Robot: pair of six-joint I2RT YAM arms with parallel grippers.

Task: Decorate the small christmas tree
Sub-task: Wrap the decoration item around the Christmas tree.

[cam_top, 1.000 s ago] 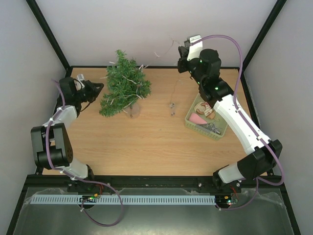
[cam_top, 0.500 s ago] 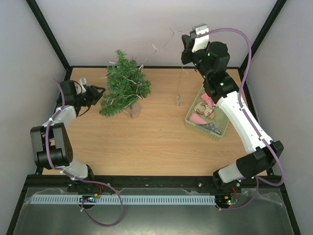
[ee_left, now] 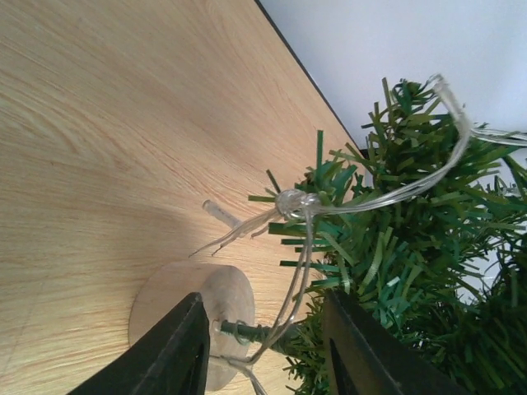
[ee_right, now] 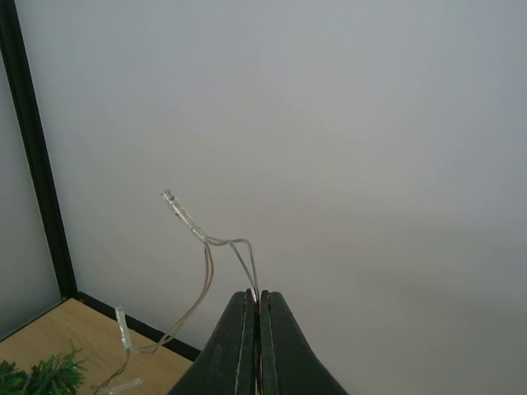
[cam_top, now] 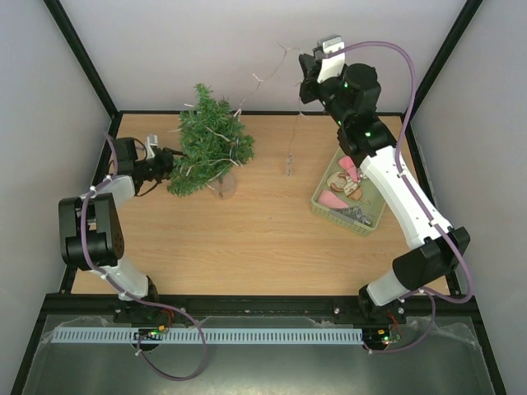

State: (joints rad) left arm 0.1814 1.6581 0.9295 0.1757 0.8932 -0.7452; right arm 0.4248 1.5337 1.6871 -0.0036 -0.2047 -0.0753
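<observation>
My right gripper [cam_top: 306, 74] is up high by the back wall. Its two fingers are pressed tight together on a thin clear string of tiny lights [ee_right: 203, 262]. One part of the string hangs down over the light-brown wooden table [cam_top: 247, 239]. Another part runs across to the bushy dark-green small christmas tree [cam_top: 210, 148]. The tree stands left of the middle of the table on a round pale wooden base [ee_left: 177, 296]. My left gripper [cam_top: 167, 159] is low, right beside the tree. Its fingers are apart, and the foot of the tree shows between them. A pale green plastic basket [cam_top: 338, 220] sits on the right.
</observation>
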